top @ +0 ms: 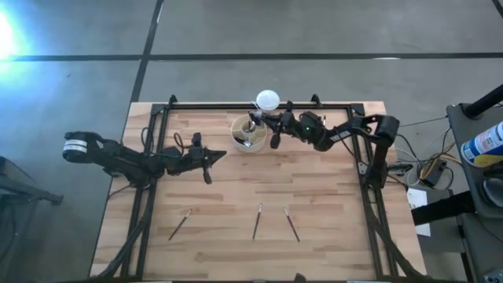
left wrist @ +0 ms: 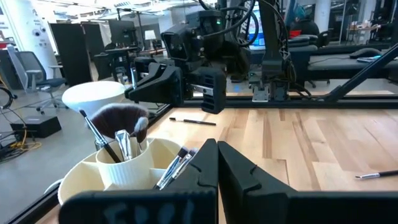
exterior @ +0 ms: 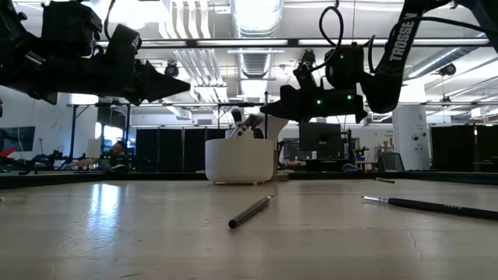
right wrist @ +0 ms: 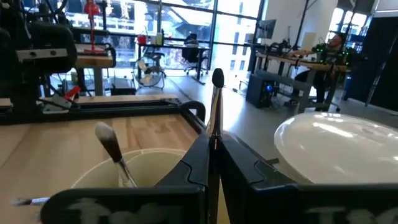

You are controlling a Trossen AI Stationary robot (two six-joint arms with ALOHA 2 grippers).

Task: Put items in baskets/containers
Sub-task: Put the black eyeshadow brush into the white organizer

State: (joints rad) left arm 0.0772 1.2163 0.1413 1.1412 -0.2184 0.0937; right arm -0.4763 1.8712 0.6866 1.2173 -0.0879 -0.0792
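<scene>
The cream cup organiser point(top: 247, 135) stands near the table's far edge with several brushes upright in its compartments point(left wrist: 121, 146). One of them has a fluffy head point(left wrist: 118, 118). My right gripper point(top: 259, 124) hovers just over the cup's rim point(right wrist: 140, 163), shut on a thin brush point(right wrist: 216, 106). My left gripper point(top: 211, 160) is shut and empty, in the air to the cup's left and nearer side point(left wrist: 217, 155). Three more brushes lie flat near the table's near edge point(top: 180, 224) point(top: 257, 221) point(top: 291, 224). My right gripper pinches the thin brush between its two fingers on the shaft point(right wrist: 214, 127). The small dark head point(right wrist: 217, 78) sticks out past the fingertips. The fingers come from the table's right, reaching level toward the cup point(exterior: 241, 159). The brush is lifted clear of the table.
A white, round, flat-topped object sits right behind the cup, close to my right gripper point(right wrist: 342, 143). A black frame rail runs along the table's edges point(top: 236, 105). Another brush lies far back on the table point(left wrist: 193, 121). Bare wood spans the table's middle point(top: 259, 181).
</scene>
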